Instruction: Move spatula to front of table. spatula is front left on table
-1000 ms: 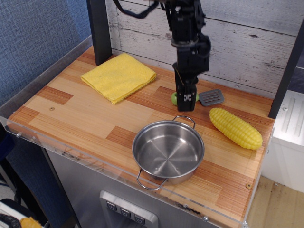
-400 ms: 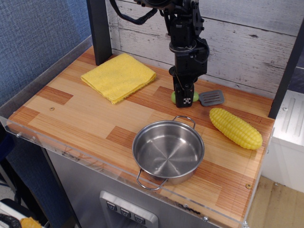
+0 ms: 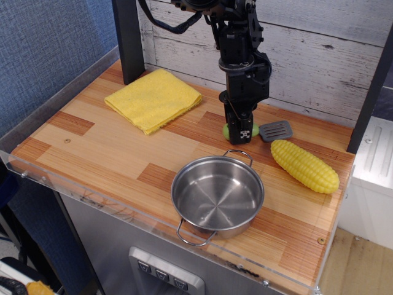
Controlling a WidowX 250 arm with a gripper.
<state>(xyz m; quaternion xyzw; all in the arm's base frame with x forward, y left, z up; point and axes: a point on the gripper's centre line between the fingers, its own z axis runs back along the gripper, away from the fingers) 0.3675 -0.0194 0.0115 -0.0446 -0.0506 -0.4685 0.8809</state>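
The spatula (image 3: pixel 276 130) lies at the back middle of the wood-plank table (image 3: pixel 104 153), with its grey slotted blade pointing right. Its lime-green handle shows on both sides of my fingers. My gripper (image 3: pixel 242 134) points straight down over the handle and looks shut on it, low against the tabletop. The middle of the handle is hidden behind my fingers.
A steel pot (image 3: pixel 217 195) stands just in front of the gripper. A yellow corn cob (image 3: pixel 304 165) lies to the right of the pot. A folded yellow cloth (image 3: pixel 153 98) lies at the back left, beside a black post (image 3: pixel 128 40). A clear acrylic rim runs along the table's edge.
The gripper came down a little onto the handle. The spatula has shifted slightly toward the front and right.
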